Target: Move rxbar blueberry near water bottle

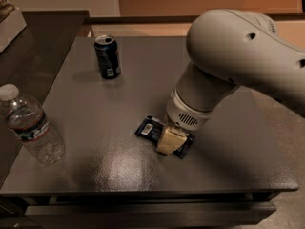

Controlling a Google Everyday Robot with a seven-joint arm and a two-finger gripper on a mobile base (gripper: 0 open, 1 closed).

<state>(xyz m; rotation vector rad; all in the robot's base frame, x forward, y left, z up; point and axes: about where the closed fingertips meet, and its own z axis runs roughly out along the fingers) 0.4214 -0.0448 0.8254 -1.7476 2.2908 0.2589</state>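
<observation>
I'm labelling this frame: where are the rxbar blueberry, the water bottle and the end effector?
rxbar blueberry [148,129]: camera view, the wrapper's white-label end.
water bottle [29,128]: camera view, its dark label band.
end effector [170,141]: camera view, its pale tip, down over the bar's middle.

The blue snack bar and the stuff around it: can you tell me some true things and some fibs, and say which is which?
1. The rxbar blueberry lies flat on the table. True.
2. The water bottle is tipped over. False: it stands upright at the table's left edge.
3. The pincer is down at the rxbar blueberry. True.
4. The soda can touches the water bottle. False: they stand well apart.
5. The rxbar blueberry is beside the water bottle. False: it lies mid-table, away from the bottle.
</observation>
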